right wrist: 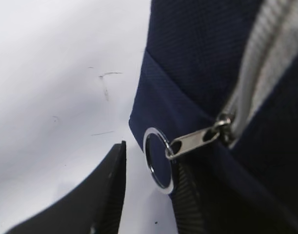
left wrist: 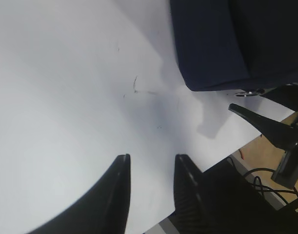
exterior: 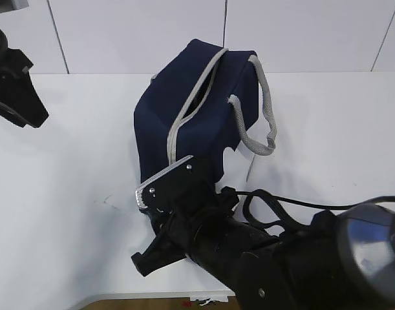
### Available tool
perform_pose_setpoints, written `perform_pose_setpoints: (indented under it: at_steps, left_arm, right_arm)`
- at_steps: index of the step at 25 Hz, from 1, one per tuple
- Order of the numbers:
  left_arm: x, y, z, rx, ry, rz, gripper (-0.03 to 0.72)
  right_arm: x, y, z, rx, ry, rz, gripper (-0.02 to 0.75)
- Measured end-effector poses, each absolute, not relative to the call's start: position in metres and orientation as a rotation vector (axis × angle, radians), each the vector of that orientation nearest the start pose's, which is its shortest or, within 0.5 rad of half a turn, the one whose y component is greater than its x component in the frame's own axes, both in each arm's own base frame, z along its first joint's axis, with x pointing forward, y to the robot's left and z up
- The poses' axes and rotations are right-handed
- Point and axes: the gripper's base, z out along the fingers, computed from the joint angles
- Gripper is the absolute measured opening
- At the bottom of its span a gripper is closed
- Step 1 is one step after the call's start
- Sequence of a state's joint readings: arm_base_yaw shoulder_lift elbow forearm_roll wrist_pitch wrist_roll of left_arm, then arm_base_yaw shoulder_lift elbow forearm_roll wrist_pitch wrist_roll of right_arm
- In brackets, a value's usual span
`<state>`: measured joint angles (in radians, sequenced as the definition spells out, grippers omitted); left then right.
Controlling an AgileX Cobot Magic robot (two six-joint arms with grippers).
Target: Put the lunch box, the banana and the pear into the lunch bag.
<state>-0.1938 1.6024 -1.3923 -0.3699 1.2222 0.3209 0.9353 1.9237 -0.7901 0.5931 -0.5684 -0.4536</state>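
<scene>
matt woven navy cloth lunch bag (exterior: pixel 203 116), shiny metal zipper ring (right wrist: pixel 157 160), smooth white table (exterior: pixel 68 194)

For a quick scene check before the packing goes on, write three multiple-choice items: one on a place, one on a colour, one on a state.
1. Where is the metal ring of the zipper pull?
A. Between the right gripper's jaws
B. On the grey handle
C. Flat on the table

2. What colour is the lunch bag?
A. Red
B. Navy blue
C. Green

3. What does the left gripper hold?
A. The bag
B. A cable
C. Nothing

Answers: 1 A, the ring hangs between the two dark jaws. 2 B, navy fabric shows in every view. 3 C, only bare table shows between its jaws.
</scene>
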Motion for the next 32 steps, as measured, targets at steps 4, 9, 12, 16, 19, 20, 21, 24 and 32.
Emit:
perform_pose_setpoints:
  at_steps: [4,9,12,16,19,20,21,24,32]
  left_arm:
    - [0.3081,-0.092,0.3122,0.604,2.789,-0.5,0.234]
    - [0.3081,-0.092,0.3122,0.604,2.789,-0.5,0.234]
    - [0.3081,-0.092,0.3122,0.604,2.789,-0.5,0.234]
    - [0.3081,-0.092,0.3122,0.604,2.789,-0.5,0.234]
    - [0.3081,-0.092,0.3122,0.604,2.789,-0.5,0.234]
    - [0.3081,-0.092,0.3122,0.604,2.789,-0.5,0.234]
    - [0.3081,-0.092,0.3122,0.604,2.789,-0.5,0.234]
    - [0.3081,-0.092,0.3122,0.604,2.789,-0.5,0.234]
    - [0.3081,-0.092,0.3122,0.604,2.789,-0.5,0.235]
  right_arm:
    - [0.2315,0.2657,0.1222,-0.695,2.0,0.272,0.235]
    - [0.2316,0.2654,0.122,-0.686,2.005,0.271,0.235]
    - [0.2318,0.2652,0.1222,-0.682,2.004,0.27,0.235]
    - [0.2319,0.2651,0.1289,-0.67,1.99,0.28,0.234]
    - [0.2319,0.2651,0.131,-0.667,1.985,0.284,0.234]
    - [0.2318,0.2651,0.1308,-0.667,1.987,0.284,0.234]
    - [0.2316,0.2651,0.1306,-0.669,1.989,0.285,0.234]
    - [0.2306,0.2651,0.1292,-0.676,2.006,0.288,0.234]
    - [0.2295,0.2652,0.1277,-0.687,2.024,0.292,0.234]
